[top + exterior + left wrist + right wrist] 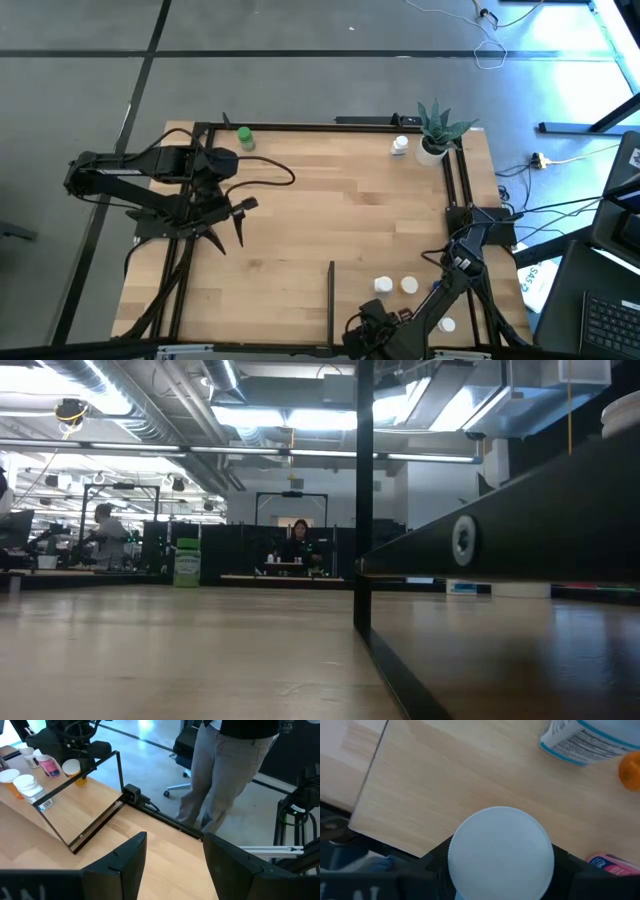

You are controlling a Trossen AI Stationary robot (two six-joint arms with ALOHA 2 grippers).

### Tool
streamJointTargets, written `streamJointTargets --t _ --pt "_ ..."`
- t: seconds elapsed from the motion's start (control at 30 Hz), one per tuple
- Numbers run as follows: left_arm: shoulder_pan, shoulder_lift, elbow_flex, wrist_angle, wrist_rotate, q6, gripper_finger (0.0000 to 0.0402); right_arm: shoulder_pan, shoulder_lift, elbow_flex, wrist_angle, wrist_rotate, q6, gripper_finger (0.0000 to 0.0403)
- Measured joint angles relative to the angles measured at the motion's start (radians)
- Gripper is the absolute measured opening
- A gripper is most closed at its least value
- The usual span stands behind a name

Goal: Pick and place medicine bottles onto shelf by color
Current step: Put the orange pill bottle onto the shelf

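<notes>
Right wrist view | right gripper [501, 870] clasps a white-capped bottle [501, 851], standing upright, cap up | right of the divider bar [331, 296] | left gripper [225, 222] parted, empty, well left of the bar | right arm nearer

my arms: 2 | my grippers: 2, left [232, 222], right [372, 335] | green bottle [245, 138]: 1 | white-capped bottles on the high view: 4, first [400, 146] | plant [436, 130]: 1 | divider bar [331, 298]: 1 | people in the room behind: 2, one [299, 546]
</notes>
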State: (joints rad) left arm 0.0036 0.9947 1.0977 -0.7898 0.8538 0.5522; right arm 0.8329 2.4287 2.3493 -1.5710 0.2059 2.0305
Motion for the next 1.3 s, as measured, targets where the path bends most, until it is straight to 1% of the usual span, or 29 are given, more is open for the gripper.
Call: streamJointTargets --t 0.23,1.1,1.3 --pt "0.000 0.000 0.000 0.000 -0.001 0.000 0.0190 -0.001 0.000 0.000 0.000 -0.016 -0.080 0.0198" --pt "0.000 0.000 0.000 0.000 -0.001 0.000 0.0190 -0.018 -0.002 -0.012 0.000 -0.016 -0.106 0.0198" --pt "0.000 0.000 0.000 -0.001 0.000 0.000 0.0190 -0.021 -0.002 -0.012 0.000 -0.016 -0.157 0.0218"
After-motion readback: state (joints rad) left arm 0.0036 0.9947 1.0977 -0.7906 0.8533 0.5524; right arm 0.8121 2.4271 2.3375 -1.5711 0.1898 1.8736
